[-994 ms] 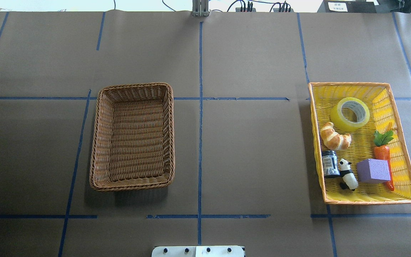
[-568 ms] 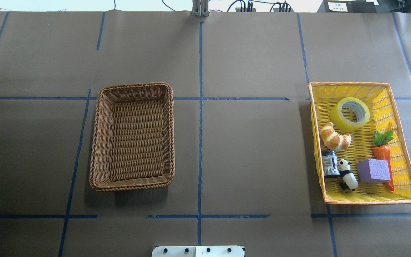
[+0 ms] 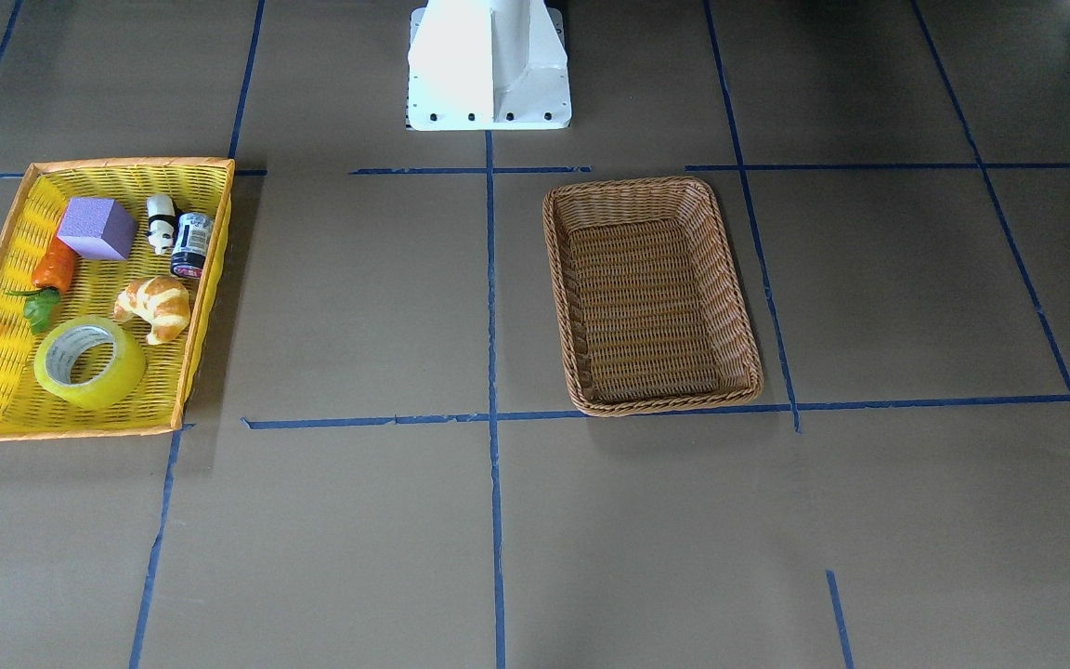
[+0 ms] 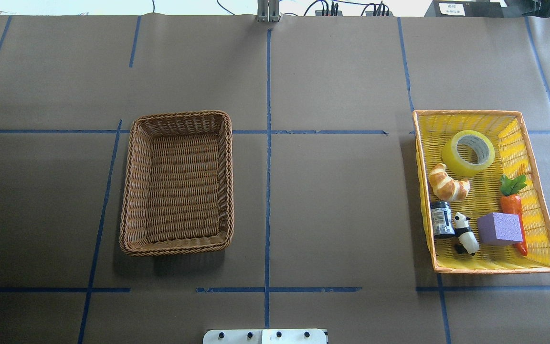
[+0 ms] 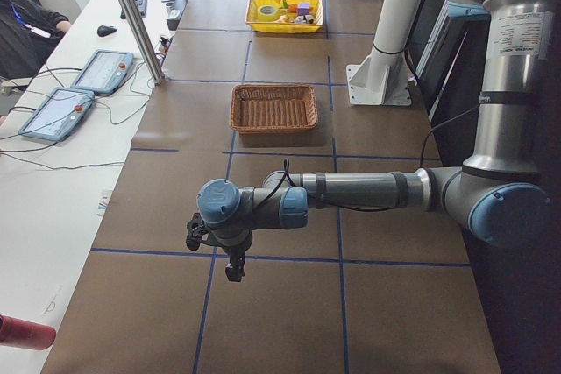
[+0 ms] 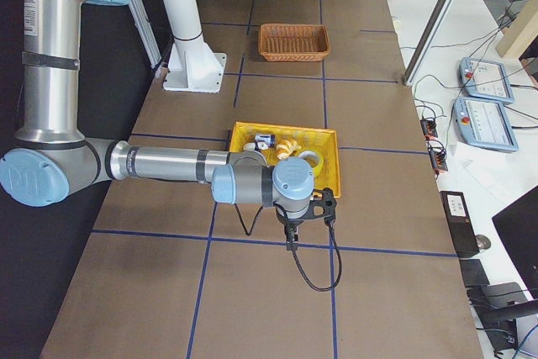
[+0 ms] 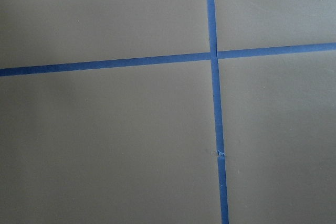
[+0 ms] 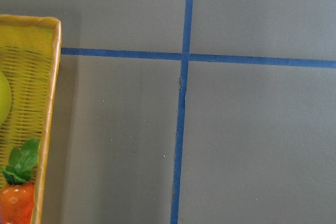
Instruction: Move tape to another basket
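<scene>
The yellow tape roll (image 4: 453, 160) lies flat at the far end of the yellow orange-rimmed tray (image 4: 494, 270) on the table's right; it also shows in the front view (image 3: 119, 377). The brown wicker basket (image 4: 230, 181) stands empty left of centre, also in the front view (image 3: 557, 279). Neither gripper shows in the overhead or front views. The left gripper (image 5: 232, 271) hangs over bare table far to the left of the wicker basket. The right gripper (image 6: 291, 243) hangs just past the tray's right side. I cannot tell whether either is open or shut.
The tray also holds a croissant (image 4: 448, 183), a dark jar (image 4: 441, 219), a panda figure (image 4: 465, 233), a purple cube (image 4: 499, 228) and a toy carrot (image 4: 512, 200). The right wrist view shows the tray's rim (image 8: 50, 129). Blue tape lines cross the brown table cover. The robot's white base (image 3: 489, 65) stands at the middle of the table's near edge.
</scene>
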Tool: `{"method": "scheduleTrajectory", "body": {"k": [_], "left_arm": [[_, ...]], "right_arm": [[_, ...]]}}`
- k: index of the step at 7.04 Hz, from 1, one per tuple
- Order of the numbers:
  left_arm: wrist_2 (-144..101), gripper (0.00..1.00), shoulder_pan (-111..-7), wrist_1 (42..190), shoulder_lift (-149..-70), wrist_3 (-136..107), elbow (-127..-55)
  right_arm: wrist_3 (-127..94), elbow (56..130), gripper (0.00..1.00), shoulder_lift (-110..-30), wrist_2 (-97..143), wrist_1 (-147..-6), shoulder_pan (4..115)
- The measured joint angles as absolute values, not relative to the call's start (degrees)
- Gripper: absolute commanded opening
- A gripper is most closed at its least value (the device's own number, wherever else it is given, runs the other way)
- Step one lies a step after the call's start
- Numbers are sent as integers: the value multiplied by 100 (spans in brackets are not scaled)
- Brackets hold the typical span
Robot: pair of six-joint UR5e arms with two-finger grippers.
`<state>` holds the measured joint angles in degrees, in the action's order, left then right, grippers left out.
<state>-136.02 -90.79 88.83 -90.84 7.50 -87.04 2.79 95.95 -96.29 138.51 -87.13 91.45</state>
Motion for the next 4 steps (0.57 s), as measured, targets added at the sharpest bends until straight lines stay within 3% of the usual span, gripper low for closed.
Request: {"method": "scheduleTrajectory", "body": {"k": [4], "left_arm": [[-13612,100,-9085,8875,-9069,714,-8789]], "right_arm": [[283,9742,100,-9245,13832,-8745,8944]]}}
